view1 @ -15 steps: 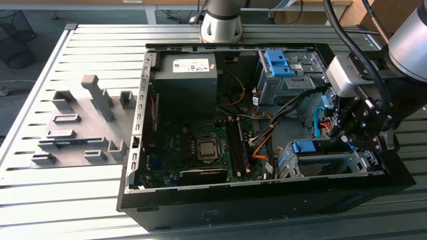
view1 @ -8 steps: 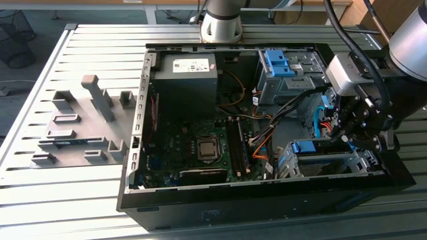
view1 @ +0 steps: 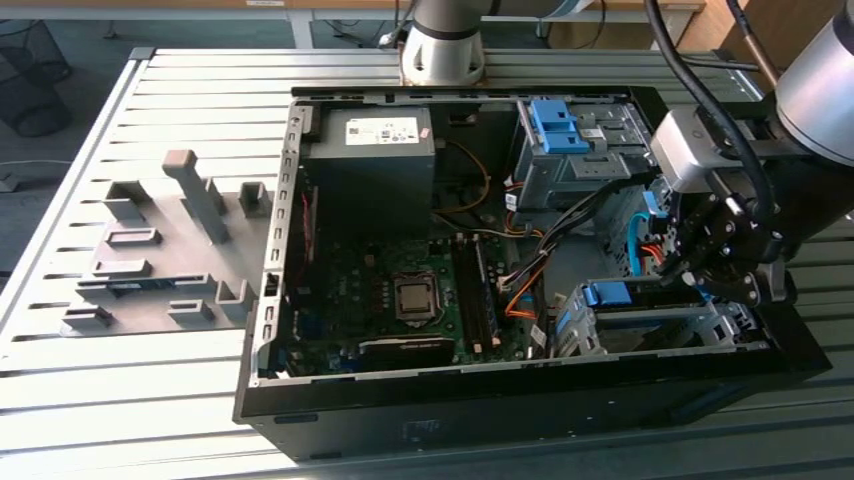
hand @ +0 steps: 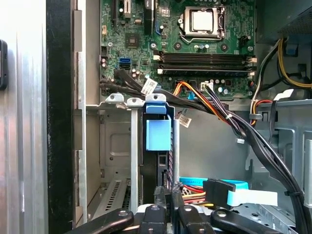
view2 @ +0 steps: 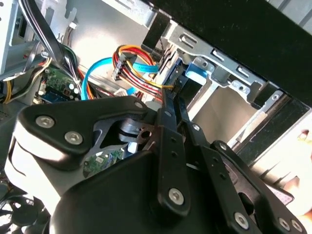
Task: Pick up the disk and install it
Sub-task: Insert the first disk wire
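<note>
The disk [view1: 622,294] stands edge-on in a slot of the metal drive cage [view1: 667,325] at the case's near corner on the exterior view's right. Its bright blue rail [hand: 158,132] faces the motherboard. In the second wrist view the disk's blue end [view2: 195,73] sits inside the cage. My gripper [view1: 683,282] hangs over the cage. Its two slim black fingers [hand: 160,195] lie close together in line with the disk's near end, and the gripper [view2: 176,92] looks shut with its tips at the disk. I cannot tell whether they touch it.
The open computer case [view1: 280,250] lies on a slatted metal table. Inside are a grey power-supply box [view1: 370,150], the motherboard [hand: 195,44], a second cage with a blue latch [view1: 557,125], and bundles of cables [hand: 229,117] beside the slot. A grey fixture [view1: 160,240] stands on the exterior view's left.
</note>
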